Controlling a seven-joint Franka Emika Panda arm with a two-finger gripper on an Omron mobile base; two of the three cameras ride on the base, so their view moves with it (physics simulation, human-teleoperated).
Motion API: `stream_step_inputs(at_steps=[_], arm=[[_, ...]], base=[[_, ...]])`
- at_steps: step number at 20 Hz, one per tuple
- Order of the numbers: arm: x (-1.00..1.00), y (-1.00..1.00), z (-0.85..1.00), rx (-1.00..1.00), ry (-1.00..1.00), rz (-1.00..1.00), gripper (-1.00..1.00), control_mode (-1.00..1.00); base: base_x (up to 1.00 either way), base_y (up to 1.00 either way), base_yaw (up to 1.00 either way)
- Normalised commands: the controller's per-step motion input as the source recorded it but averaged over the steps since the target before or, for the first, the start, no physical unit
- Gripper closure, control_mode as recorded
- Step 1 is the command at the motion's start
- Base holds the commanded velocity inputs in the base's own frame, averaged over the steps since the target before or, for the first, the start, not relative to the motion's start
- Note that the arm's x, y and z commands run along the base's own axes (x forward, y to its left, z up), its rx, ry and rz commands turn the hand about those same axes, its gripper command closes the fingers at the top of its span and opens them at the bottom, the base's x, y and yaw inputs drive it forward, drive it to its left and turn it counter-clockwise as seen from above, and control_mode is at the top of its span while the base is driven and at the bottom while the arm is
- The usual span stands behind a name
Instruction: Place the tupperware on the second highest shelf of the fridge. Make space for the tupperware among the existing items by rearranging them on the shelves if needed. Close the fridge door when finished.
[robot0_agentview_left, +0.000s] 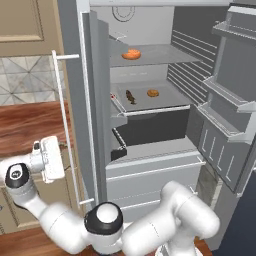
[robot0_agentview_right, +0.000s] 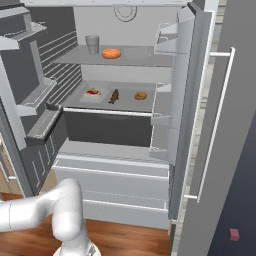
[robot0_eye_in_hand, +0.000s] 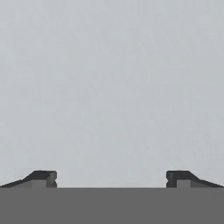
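Note:
The fridge (robot0_agentview_left: 150, 165) stands with both doors swung open. On its second highest shelf lies the tupperware (robot0_agentview_right: 92, 94) with the red steak, and to its right are a dark brown piece (robot0_agentview_right: 114, 96) and a round orange food (robot0_agentview_right: 140, 95). Another orange food (robot0_agentview_right: 111, 53) rests on the top shelf. My gripper (robot0_agentview_left: 59, 159) is low on the outer side of the left door (robot0_agentview_left: 72, 100), beside its long handle (robot0_agentview_left: 65, 125). It is open, with nothing between the fingertips (robot0_eye_in_hand: 43, 177), facing a flat grey surface (robot0_eye_in_hand: 112, 87).
A grey cup (robot0_agentview_right: 92, 44) stands on the top shelf at the left. The right door (robot0_agentview_left: 230, 100) with its bins juts toward me. A wooden counter (robot0_agentview_left: 25, 125) and beige cabinets (robot0_agentview_left: 25, 20) lie left of the fridge. The drawers (robot0_agentview_right: 110, 185) are closed.

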Motion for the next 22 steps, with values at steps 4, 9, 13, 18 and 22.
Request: stream_step_inputs(at_steps=[4,9,13,18,22], arm=[[-0.21,-1.0,-0.21,0.01,-0.28,-0.2,-1.0,-1.0],[-0.01,-1.0,0.07,0.06,-0.25,-0.05,-1.0,-1.0],[0.08,-1.0,0.09,0.11,-0.26,0.0,-1.0,-1.0],[0.4,-0.89,0.05,0.14,-0.24,0.02,-1.0,-1.0],[0.66,-0.6,0.07,0.15,-0.25,0.16,-1.0,-1.0]], base=[[0.0,0.0,0.0],[0.0,0.0,0.0],[0.0,0.0,0.0],[0.0,0.0,0.0],[0.0,0.0,0.0]])
